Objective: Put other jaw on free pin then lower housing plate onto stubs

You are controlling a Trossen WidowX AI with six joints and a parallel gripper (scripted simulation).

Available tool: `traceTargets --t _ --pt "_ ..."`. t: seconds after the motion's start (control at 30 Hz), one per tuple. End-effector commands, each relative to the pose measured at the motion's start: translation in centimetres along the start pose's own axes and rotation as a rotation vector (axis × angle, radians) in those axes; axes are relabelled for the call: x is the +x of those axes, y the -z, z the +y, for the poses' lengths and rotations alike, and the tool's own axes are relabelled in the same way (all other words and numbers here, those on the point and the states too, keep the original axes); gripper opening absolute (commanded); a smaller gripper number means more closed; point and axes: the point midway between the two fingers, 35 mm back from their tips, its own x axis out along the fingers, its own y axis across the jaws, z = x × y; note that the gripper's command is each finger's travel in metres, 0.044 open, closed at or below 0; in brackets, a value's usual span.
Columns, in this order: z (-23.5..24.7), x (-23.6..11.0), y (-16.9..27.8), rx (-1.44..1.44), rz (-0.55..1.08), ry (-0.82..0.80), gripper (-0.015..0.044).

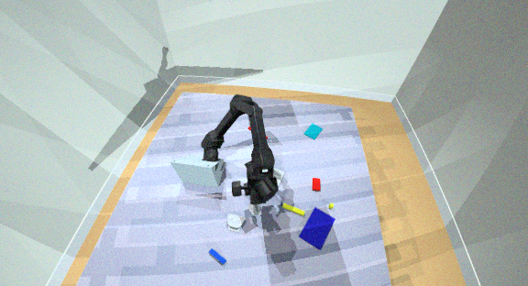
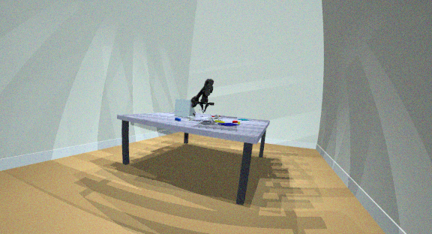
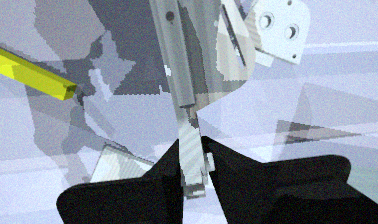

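Observation:
My gripper (image 1: 255,204) (image 2: 203,110) (image 3: 192,142) is shut on the loose jaw (image 3: 172,60), a long pale grey part with a slotted broad section. The jaw points away from the fingertips, above the table. The white housing plate (image 1: 236,222) (image 3: 277,30), with two large holes, lies on the table; it is at the upper right in the wrist view. The white base assembly (image 1: 278,176) (image 3: 119,167) is partly hidden by the arm in the top view and by a finger in the wrist view. Its pins and mounted jaw cannot be made out.
A pale box (image 1: 199,173) (image 2: 182,108) stands beside the arm's base. A yellow bar (image 1: 293,209) (image 3: 32,72), dark blue plate (image 1: 317,228), red block (image 1: 316,184), cyan plate (image 1: 313,131) and blue bar (image 1: 217,256) lie on the table (image 1: 151,236).

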Motion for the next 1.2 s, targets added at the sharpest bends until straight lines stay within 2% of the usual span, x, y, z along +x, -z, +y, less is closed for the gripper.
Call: traceTargets --t 0.0,0.23,1.17 --pt "0.4 -0.3 0.0 0.053 -0.005 -0.007 0.0037" --pt "0.4 -0.3 0.0 0.067 -0.005 -0.007 0.0037" --pt "2.4 -0.3 0.4 0.675 -0.002 -0.009 0.0037"
